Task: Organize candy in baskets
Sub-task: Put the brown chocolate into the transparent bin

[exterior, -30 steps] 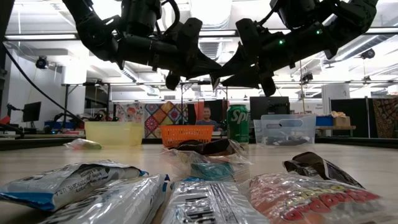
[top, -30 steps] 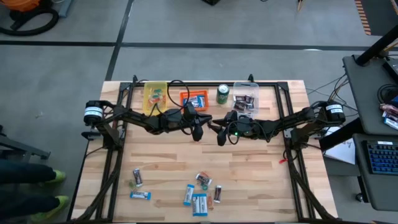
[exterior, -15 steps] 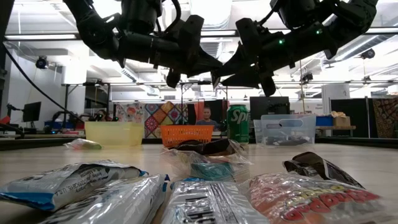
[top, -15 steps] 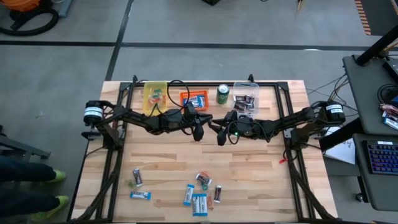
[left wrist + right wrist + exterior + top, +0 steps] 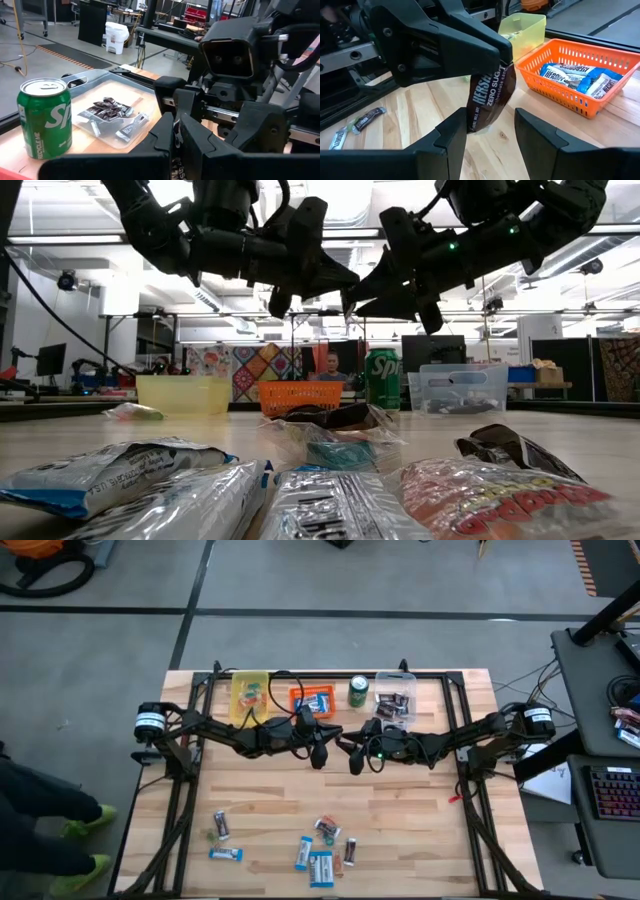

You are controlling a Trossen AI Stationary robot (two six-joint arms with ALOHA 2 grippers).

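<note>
Left gripper (image 5: 502,55) clamped tight on a crinkly brown bar (image 5: 487,97), mid-table, above pale wood planks (image 5: 400,820). Right gripper (image 5: 490,132) partly open just below it, holding nothing. Ribbed orange basket (image 5: 314,702), yellow bin (image 5: 250,692), clear bin (image 5: 395,698) at far edge; loose candy (image 5: 320,865) near. Workshop behind.

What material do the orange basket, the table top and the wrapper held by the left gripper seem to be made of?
Orange basket: likely moulded plastic, with slotted lattice walls and a slight sheen.
Table top: pale wood, apparently planks joined side by side, with visible grain and seams and a matt finish.
Wrapper pinched in the left gripper: thin, glossy dark brown film, probably plastic or foil laminate; it hangs limp and creased.
</note>
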